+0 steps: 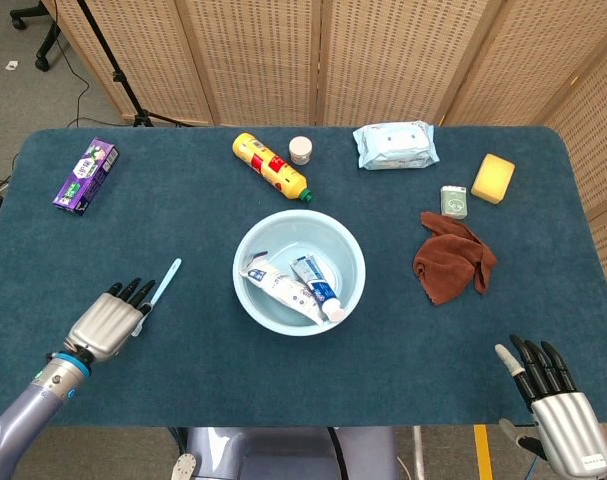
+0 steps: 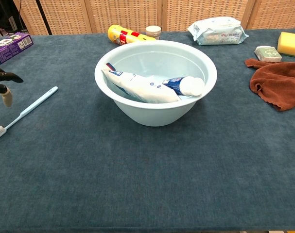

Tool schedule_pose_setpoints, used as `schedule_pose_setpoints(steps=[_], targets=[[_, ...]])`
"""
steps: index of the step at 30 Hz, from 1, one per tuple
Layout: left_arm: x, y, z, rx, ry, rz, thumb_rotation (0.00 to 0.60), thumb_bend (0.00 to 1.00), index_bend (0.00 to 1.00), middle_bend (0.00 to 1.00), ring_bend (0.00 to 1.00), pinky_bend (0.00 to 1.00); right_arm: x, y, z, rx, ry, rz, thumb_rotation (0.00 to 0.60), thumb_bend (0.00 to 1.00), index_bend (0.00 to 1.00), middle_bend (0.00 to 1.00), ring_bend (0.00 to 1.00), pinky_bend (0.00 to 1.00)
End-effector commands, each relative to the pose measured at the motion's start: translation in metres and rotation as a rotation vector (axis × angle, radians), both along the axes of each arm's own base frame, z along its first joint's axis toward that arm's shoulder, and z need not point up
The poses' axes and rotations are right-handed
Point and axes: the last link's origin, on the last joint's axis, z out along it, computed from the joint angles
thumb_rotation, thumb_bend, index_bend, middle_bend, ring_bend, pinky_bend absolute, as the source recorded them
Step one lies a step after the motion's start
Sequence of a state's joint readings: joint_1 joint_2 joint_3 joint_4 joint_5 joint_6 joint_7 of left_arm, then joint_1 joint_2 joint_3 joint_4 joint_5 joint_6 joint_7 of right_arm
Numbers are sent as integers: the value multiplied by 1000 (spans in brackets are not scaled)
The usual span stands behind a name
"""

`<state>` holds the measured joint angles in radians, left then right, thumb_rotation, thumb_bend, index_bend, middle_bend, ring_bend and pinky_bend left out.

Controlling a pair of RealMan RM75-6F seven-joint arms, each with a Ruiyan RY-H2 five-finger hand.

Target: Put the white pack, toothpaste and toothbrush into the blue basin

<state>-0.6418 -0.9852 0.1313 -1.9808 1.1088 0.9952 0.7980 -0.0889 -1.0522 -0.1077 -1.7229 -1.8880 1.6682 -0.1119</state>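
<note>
**A:** Toothbrush: where does it lie?

**B:** Left of centre in the head view, flat on the blue surface, running diagonally. Its bristle end lies beside the palm of the left hand. In the chest view the toothbrush lies apart from the dark fingertips at the left edge, which hover over the cloth.

**A:** State of that hand?

**B:** Released: fingers extended and slightly spread, palm down, grasping nothing.

**A:** And the other hand?

**B:** The right hand sits at the lower right corner of the head view, fingers straight and apart, also holding nothing.

**A:** Where are the remaining task items?

**B:** The blue basin stands at the centre of the frame. Inside it lie the white pack and, to its right, the toothpaste, cap toward the lower right rim. The chest view shows the same pair, white pack against the basin wall and the toothpaste beside it.

**A:** Other objects?

**B:** Upper left: a purple box. Upper centre: a yellow bottle on its side with a small jar just beside it. Upper right: a wipes packet, a yellow sponge and a small green packet. A brown cloth lies crumpled right of the basin.
</note>
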Motion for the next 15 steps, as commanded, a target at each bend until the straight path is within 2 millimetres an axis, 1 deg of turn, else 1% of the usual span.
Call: schedule_pose_setpoints(steps=[1, 3, 8, 15], targets=[[-2, -1, 10, 5, 7, 2, 600, 372, 293, 0, 54, 215, 0, 0, 0, 0, 1, 1, 600, 105, 59, 0, 0, 0], [-6, -2, 17, 12, 15, 9, 600, 371, 293, 0, 54, 215, 1, 1, -1, 3, 3, 3, 600, 105, 60, 0, 0, 0], [-14, -6, 23, -1, 14, 23, 600, 371, 293, 0, 53, 215, 2, 2, -4, 10, 10, 6, 600, 105, 59, 0, 0, 0], [-20, -13, 12, -54, 9, 11, 600, 377, 293, 0, 54, 215, 2, 1, -5, 10, 12, 2, 600, 106, 59, 0, 0, 0]])
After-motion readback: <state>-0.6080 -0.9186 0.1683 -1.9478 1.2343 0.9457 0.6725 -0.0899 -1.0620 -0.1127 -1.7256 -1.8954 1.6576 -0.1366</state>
